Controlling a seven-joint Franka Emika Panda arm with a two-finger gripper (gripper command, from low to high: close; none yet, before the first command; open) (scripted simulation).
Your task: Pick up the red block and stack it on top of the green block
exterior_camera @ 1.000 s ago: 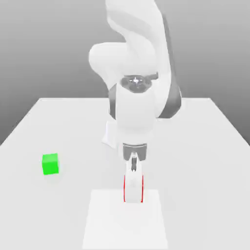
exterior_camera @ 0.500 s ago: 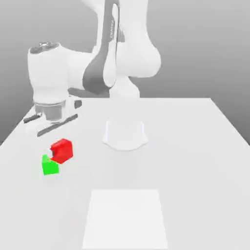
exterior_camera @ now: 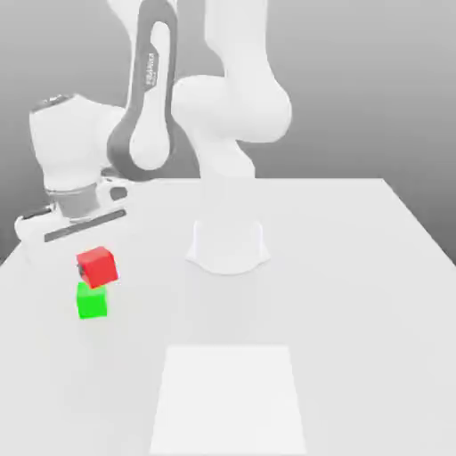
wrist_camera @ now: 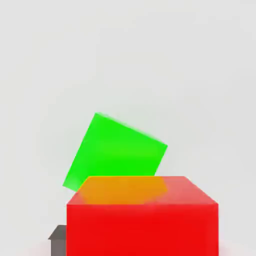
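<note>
Two blocks | red block (exterior_camera: 96, 266) (tilted) above green block (exterior_camera: 92, 302) | end effector (exterior_camera: 89, 254) grip: cannot tell

Red block (exterior_camera: 96, 266) plain bright red; green block (exterior_camera: 92, 302) plain bright green; table (exterior_camera: 356, 294) white.

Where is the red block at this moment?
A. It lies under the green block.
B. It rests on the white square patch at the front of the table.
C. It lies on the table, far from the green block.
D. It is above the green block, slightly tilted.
D: in the exterior view the red block sits just above the green block, its edges tilted against the green block's.
</note>
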